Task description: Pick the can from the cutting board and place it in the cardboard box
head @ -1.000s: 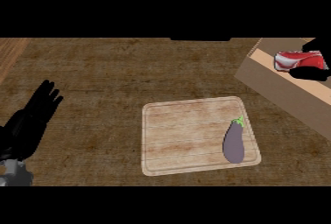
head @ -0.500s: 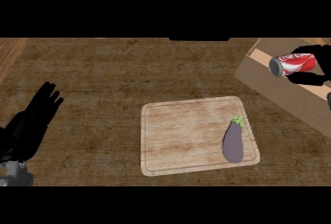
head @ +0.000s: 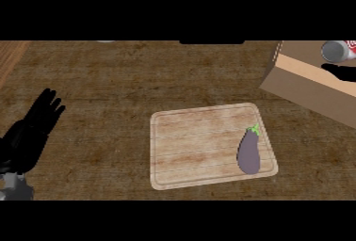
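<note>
Brown, wood-grained counter [head: 139, 80] fills the head view, and everything else sits on it. At the upper right stands the box [head: 306, 92], plain cardboard, cut off by the right edge, with its long side wall facing the middle of the counter. Just below and left of it, near but apart, lies the board [head: 195, 146], a pale wooden slab with rounded corners and a groove near its rim, turned slightly out of square with the view.

The left hand [head: 31, 134] shows at the left edge, well apart from the board. It is resting, spread wide with its fingers straight and pointing up the view, and it holds nothing.

An eggplant [head: 249, 153] lies on the right part of the board, lengthwise, with its green stem toward the box.

The can [head: 337, 51], red with a silver end, is off the board and inside the box's outline, at the far upper right by the view's edge. The right hand [head: 341, 73] appears as a black shape just below the can, within the box opening. Whether it grips or is spread cannot be told, nor whether it touches the can.
</note>
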You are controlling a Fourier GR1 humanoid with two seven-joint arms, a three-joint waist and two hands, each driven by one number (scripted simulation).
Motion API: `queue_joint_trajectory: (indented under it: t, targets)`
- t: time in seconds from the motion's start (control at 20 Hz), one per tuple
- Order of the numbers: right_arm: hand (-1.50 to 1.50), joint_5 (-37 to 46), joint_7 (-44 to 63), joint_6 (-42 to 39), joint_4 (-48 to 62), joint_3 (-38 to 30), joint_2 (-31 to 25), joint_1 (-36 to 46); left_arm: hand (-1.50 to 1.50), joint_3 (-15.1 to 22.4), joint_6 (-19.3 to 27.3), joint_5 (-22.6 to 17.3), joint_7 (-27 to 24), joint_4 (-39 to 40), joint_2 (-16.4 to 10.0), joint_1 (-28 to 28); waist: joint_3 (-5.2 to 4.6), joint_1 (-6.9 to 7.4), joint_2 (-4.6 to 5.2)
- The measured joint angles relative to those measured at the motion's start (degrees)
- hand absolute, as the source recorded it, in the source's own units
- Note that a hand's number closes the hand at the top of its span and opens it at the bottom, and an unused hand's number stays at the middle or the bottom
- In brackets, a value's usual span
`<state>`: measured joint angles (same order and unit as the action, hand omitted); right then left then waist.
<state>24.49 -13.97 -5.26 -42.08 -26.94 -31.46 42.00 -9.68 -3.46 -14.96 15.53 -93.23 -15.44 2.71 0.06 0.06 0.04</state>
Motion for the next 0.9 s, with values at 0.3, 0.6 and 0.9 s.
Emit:
queue_joint_trajectory:
  t: [0.3,0.6,0.9]
  targets:
    - [-1.5,-6.55,-1.45,-5.24,5.68,-6.6,-7.35,0.14,0.0,0.17,-0.02,0.37,0.25,-0.29,0.4,0.65,0.0,0.39,0.13]
    - [-1.5,-9.91,-8.17,-12.5,14.01,-10.15,-15.66,-2.2,0.0,0.35,-0.85,0.16,0.65,-1.83,0.72,-0.58,0.04,0.78,0.28]
    - [-1.5,-10.1,-13.59,-16.21,21.02,-10.28,-21.18,-1.88,0.0,0.26,-0.74,0.8,0.32,-1.3,1.26,-0.02,0.07,1.19,0.42]
